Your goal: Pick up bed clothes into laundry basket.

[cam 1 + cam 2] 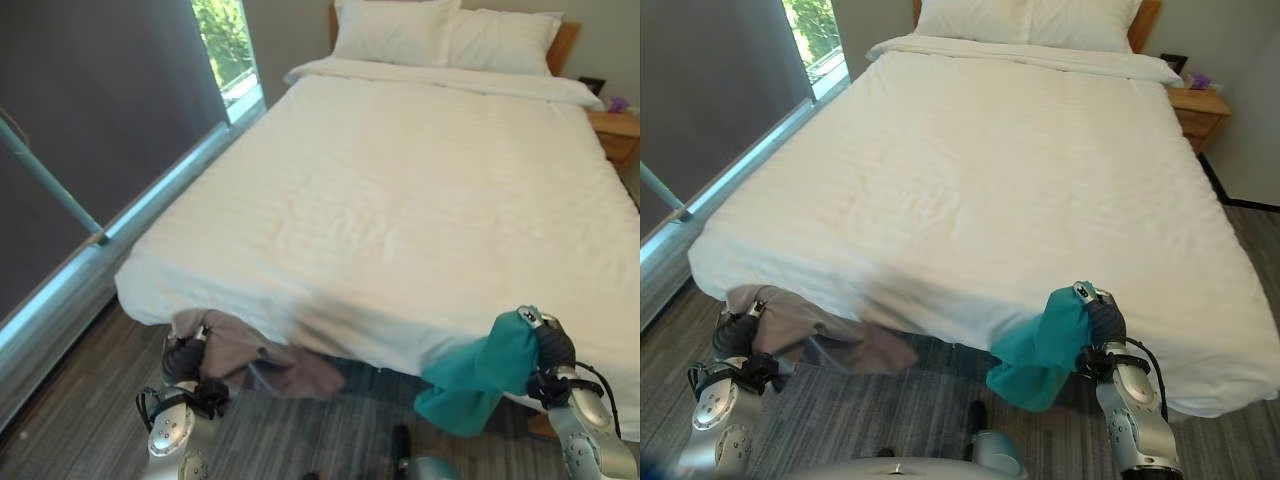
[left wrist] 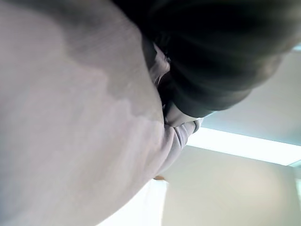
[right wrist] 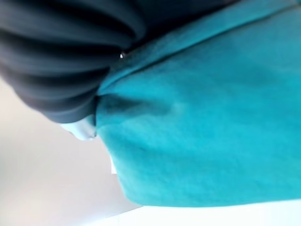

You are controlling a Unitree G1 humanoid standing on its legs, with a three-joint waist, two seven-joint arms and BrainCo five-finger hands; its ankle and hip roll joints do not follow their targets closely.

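A grey-beige garment [image 1: 262,357] hangs off the foot of the bed from my left hand [image 1: 183,358], which is curled round its upper edge. In the left wrist view the grey cloth [image 2: 70,122] lies right against the hand's dark cover [image 2: 211,52]. A teal garment [image 1: 482,375] dangles from my right hand [image 1: 553,348], held up at the bed's near right corner with a fingertip showing over the cloth. In the right wrist view the teal cloth [image 3: 202,127] is bunched against the hand's cover [image 3: 61,56]. Both garments hang free above the floor.
The bed [image 1: 400,200] with its white sheet and two pillows [image 1: 440,35] stretches ahead. A glass wall with a rail [image 1: 60,200] runs along the left. A wooden nightstand [image 1: 615,130] stands at the far right. Grey floor [image 1: 90,410] lies below the bed's foot.
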